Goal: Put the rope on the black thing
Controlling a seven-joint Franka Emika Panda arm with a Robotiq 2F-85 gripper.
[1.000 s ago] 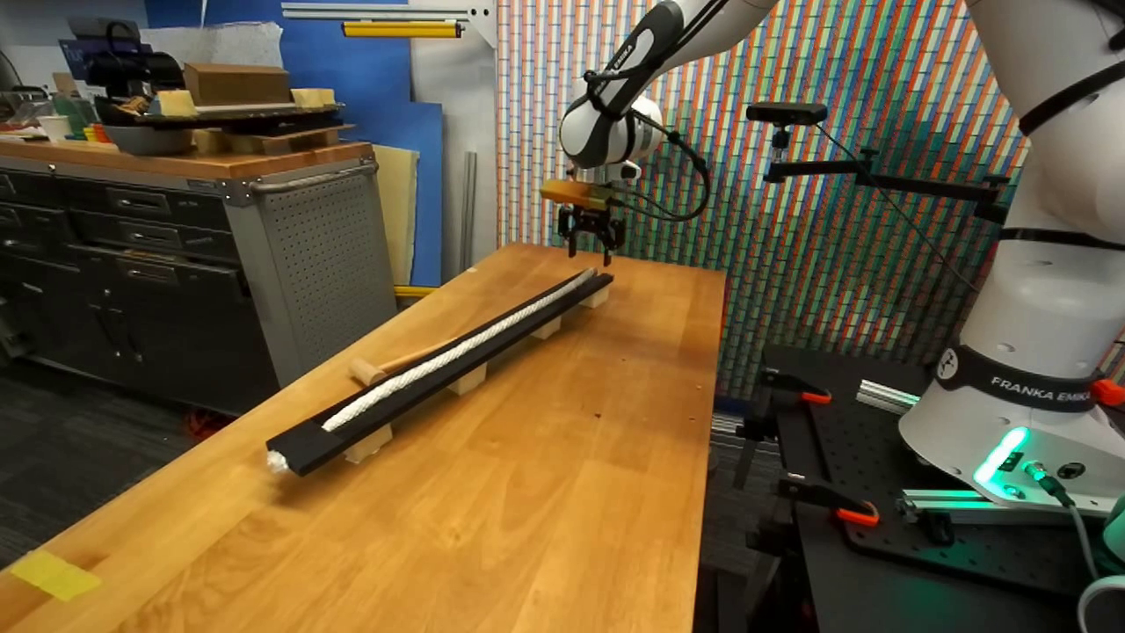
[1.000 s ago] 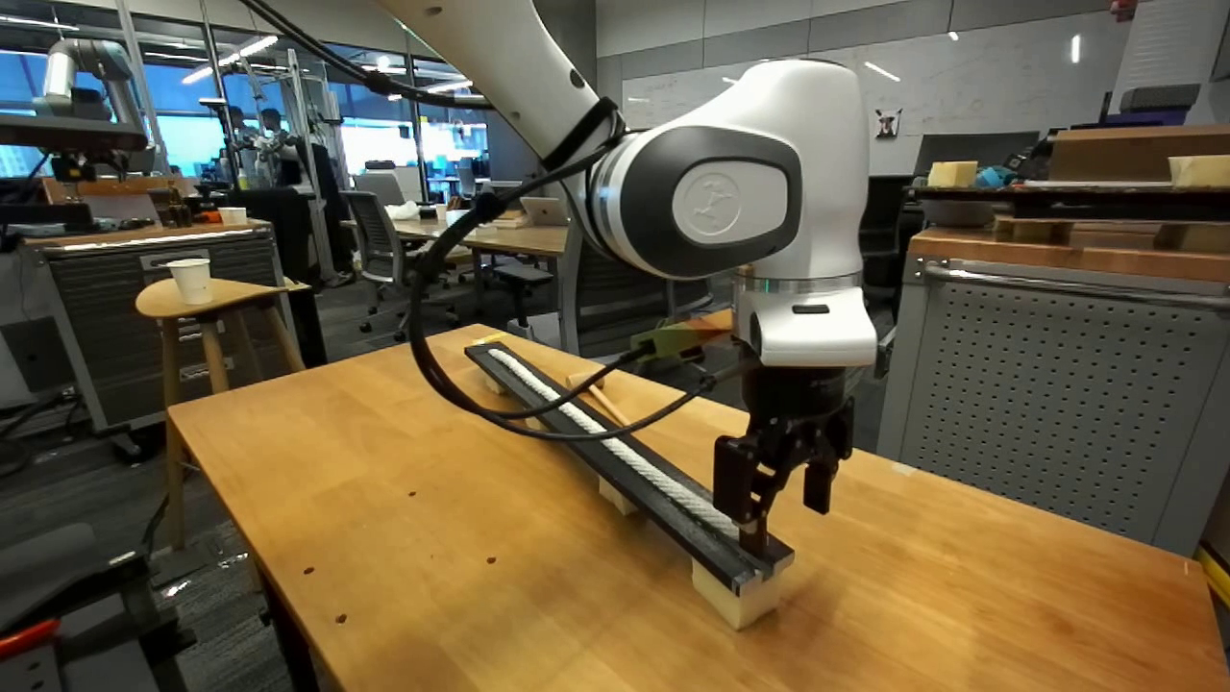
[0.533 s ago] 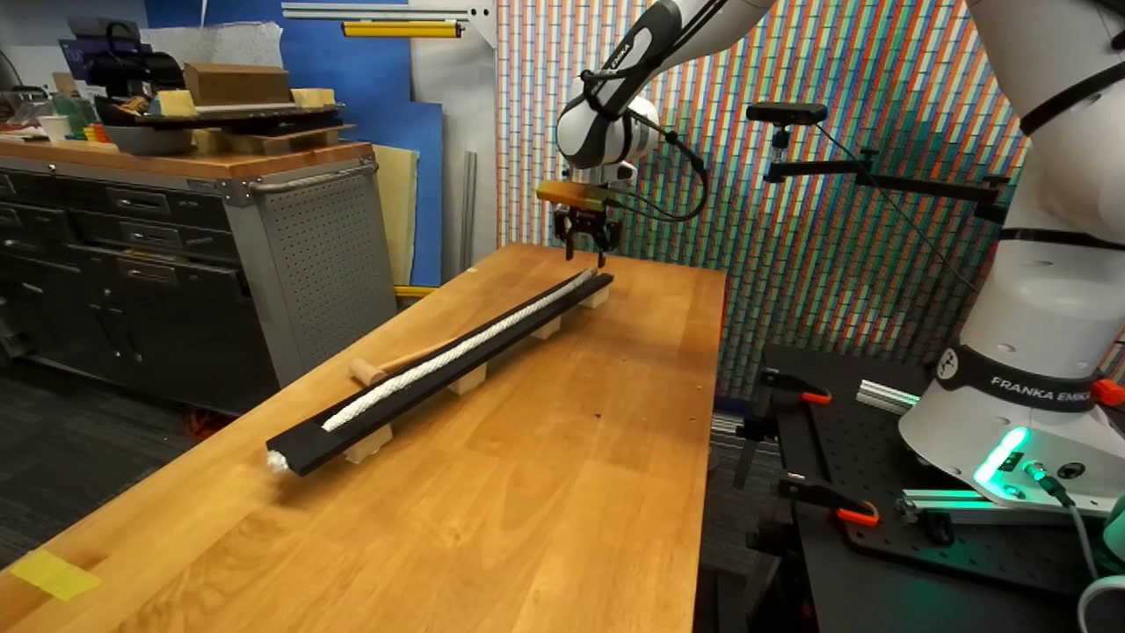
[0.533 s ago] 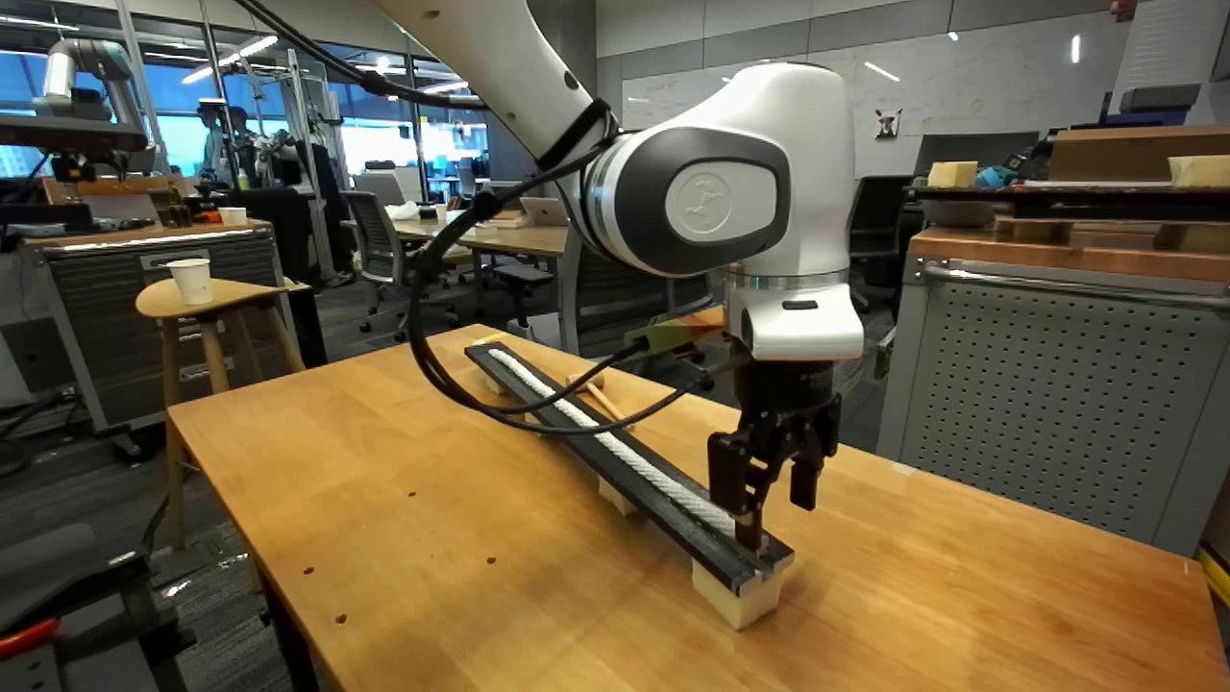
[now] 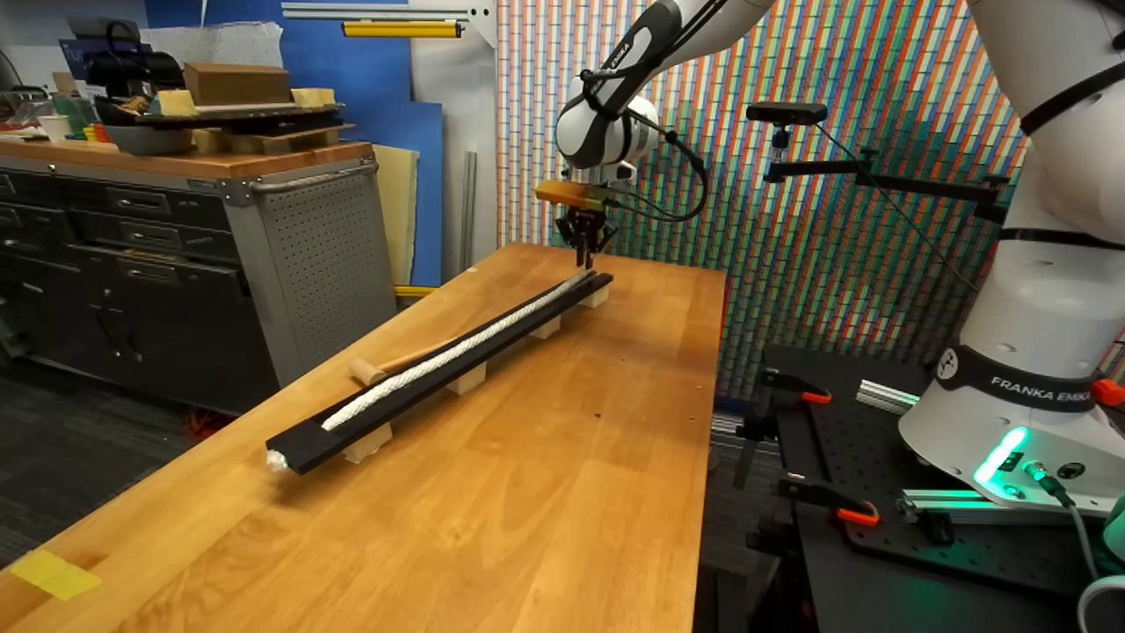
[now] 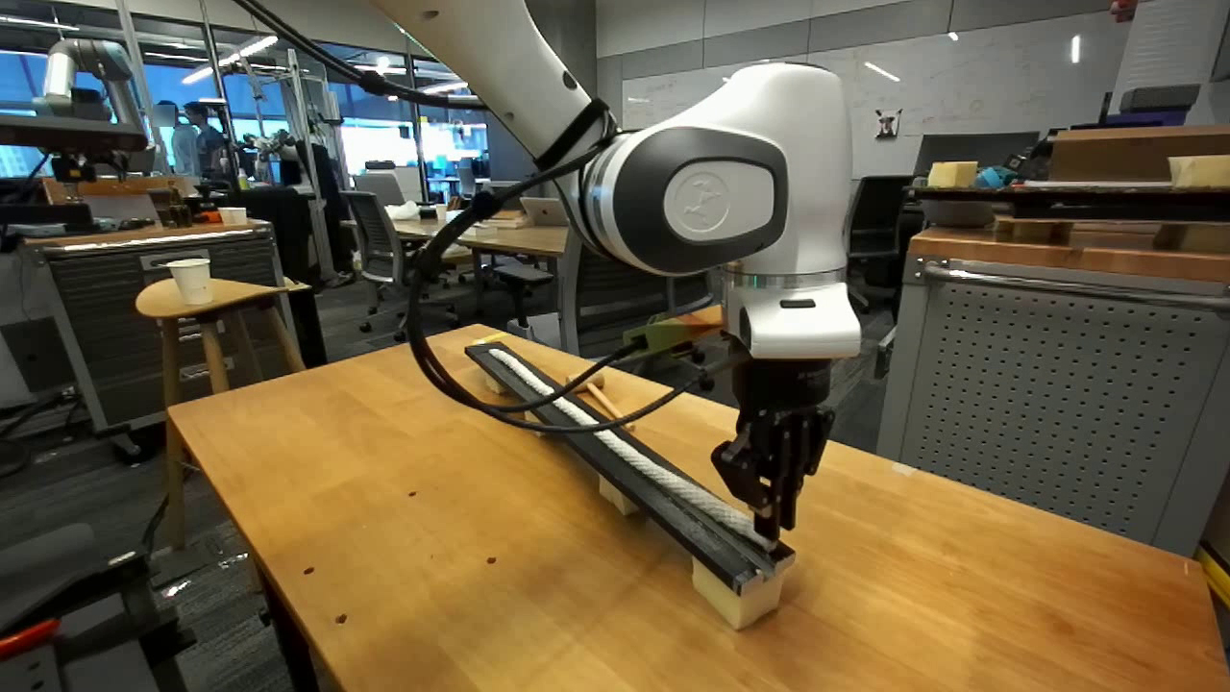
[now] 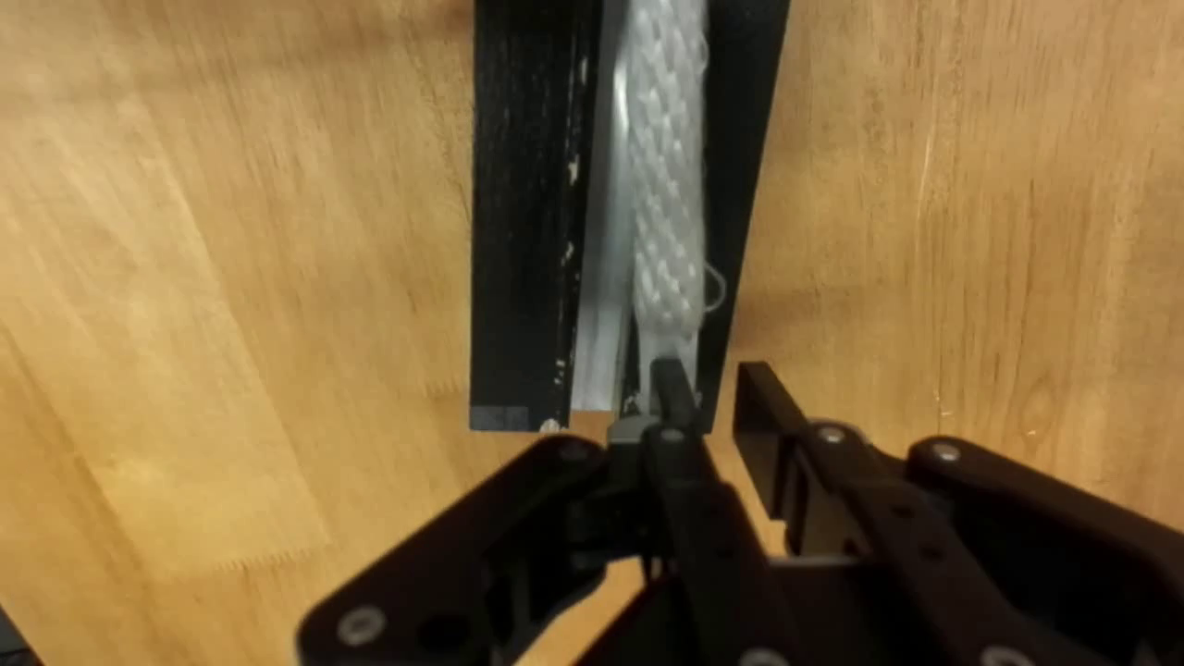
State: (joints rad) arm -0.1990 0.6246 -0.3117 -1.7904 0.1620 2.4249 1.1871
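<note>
- Toward the left, yellow tape is sticking to the wooden table, and a grey cabinet is standing past the table's edge.
- A wooden mallet is lying on the table just beside the black bar.
- The black bar is stretching straight along the table and is resting on pale blocks.
- The rope, white and braided, is lying lengthwise on top of the black bar. In an exterior view its nearer end is stopping short of the bar's end; in the wrist view its other end is lying close to the bar's other end, just beside a pale channel.
- The gripper is hanging over that other end, pointing down. It is standing released by a narrow margin: in the wrist view, wood is showing between its fingers. The finger on that view's left is covering part of the rope's end, though I cannot tell whether it is pressing; the one on the right is showing past the bar's edge.
- Above the gripper, the white arm is arching down.
- Farther right, a camera is sitting on a black bracket before a multicoloured wall.
- At the far right, a green strip is glowing on the arm's base.
</note>
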